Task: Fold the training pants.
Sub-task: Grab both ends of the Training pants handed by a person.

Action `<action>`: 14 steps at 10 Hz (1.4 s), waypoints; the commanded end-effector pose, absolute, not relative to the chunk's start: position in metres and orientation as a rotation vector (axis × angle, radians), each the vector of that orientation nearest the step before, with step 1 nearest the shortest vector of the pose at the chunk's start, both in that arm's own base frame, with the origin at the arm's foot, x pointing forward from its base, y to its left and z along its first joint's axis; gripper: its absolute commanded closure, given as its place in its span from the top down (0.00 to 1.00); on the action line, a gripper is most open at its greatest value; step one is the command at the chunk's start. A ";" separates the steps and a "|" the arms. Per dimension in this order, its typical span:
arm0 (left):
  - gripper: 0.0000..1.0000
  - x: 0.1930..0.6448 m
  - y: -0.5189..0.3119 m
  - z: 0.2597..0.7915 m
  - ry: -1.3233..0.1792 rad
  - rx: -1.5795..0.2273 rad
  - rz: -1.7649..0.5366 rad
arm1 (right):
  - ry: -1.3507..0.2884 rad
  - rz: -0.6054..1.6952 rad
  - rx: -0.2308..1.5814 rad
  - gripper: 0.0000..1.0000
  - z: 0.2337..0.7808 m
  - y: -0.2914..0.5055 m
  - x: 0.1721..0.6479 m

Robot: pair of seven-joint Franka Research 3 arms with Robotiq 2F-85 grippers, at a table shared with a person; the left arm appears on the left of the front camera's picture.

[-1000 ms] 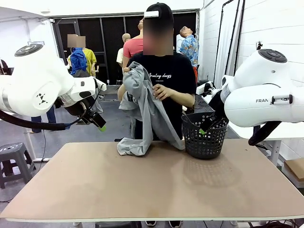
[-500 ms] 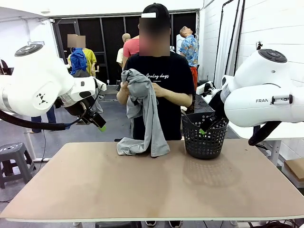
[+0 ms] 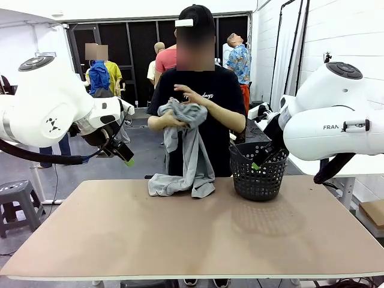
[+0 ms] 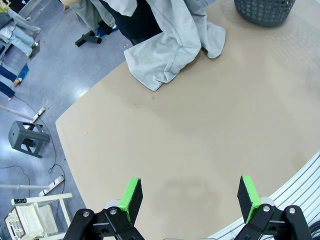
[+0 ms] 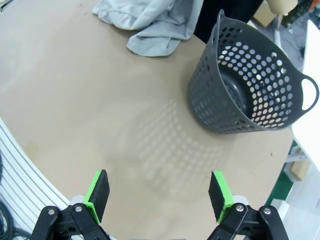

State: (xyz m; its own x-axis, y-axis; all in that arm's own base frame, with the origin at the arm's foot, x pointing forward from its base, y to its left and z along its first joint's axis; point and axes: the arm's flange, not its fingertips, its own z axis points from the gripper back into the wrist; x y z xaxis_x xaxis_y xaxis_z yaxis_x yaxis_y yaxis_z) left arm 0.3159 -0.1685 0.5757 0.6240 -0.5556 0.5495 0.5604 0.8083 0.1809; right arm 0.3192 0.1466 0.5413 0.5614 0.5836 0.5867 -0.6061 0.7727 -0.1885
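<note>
two grippers hang with jaws spread wide and nothing between the green pads: the left gripper (image 4: 190,197) and the right gripper (image 5: 159,197), each raised above the tan table (image 3: 192,240). the training pants (image 3: 183,162), light grey and soft, are mostly in the person's hands (image 3: 189,95) at the far side. the top is bunched at chest height, the rest hangs nearly straight down, and the lower ends lie in a loose heap on the table's far edge. so the long axis runs up and down, from hands to table, not flat across the surface.

from both grippers the heap lies ahead, toward the far edge. in the front view it sits between the two, a little closer to the left gripper, with bare table between them. a black mesh basket (image 5: 235,100), which looks empty, stands just beside the heap on the right arm's side, close to the right gripper, and would likely crowd a reach from there. the pants are not yet laid flat, so folding seems not to have begun; the left arm looks better placed.
</note>
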 end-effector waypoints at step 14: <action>1.00 0.317 -0.168 0.576 -0.633 -0.006 -0.651 | -0.687 0.695 0.039 1.00 0.540 0.147 0.320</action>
